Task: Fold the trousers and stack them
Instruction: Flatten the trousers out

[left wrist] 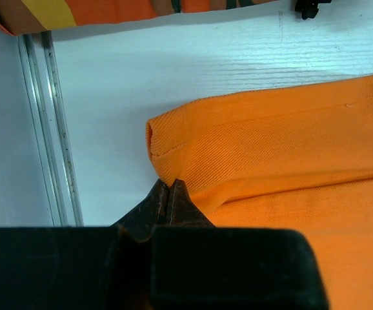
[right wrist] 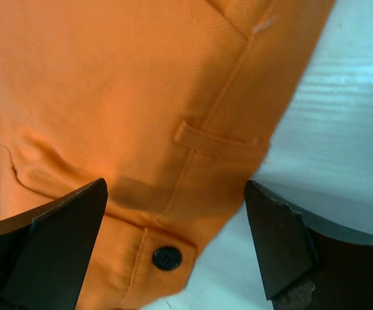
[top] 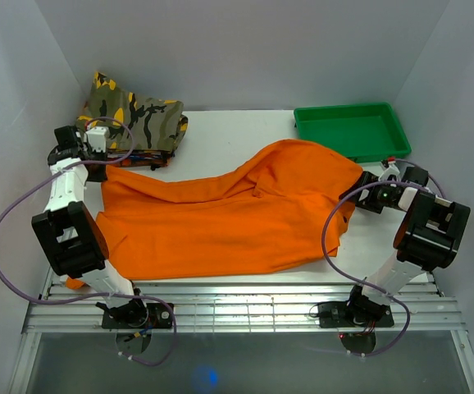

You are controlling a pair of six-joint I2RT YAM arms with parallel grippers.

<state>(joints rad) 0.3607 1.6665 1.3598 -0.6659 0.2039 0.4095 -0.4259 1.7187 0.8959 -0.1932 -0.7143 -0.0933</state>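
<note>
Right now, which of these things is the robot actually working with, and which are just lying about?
In the job:
orange trousers
left hand, shut at a leg hem
right hand, open over the waistband

Lying about:
folded camouflage garment
green tray

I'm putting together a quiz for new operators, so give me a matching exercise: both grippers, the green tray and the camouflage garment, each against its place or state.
Things:
1. left gripper
2. right gripper
3. green tray
4. camouflage garment

Place or state:
A. at the far right
B. open, above the waist end of the trousers
C. folded, at the far left
D. shut on a hem corner of the trousers

Pairs: 1-D, 2-B, 3-A, 4-C
</note>
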